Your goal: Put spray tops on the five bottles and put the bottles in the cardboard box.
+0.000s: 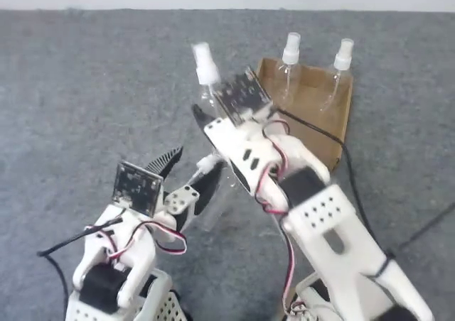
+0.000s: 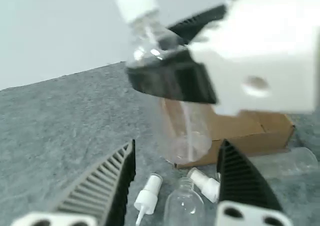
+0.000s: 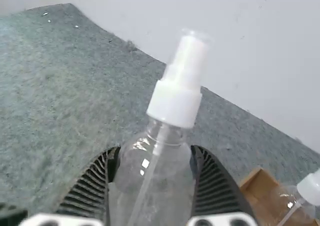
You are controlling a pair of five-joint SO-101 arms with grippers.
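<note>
Lower left: my left tool [image 1: 190,175], fingers apart above the surface [image 1: 71,86]. Centre: my right tool [image 3: 155,158] clamped on a capped bottle [image 1: 207,86] (spray top uppermost). Upper right: cardboard box [image 1: 343,115] holding two capped bottles [image 1: 289,69].

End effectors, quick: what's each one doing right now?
Left end effector: open, holding nothing.
Right end effector: closed on a spray-topped bottle.

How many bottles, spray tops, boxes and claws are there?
Bottles: 5
Spray tops: 5
Cardboard box: 1
Claws: 2
Total: 13
</note>
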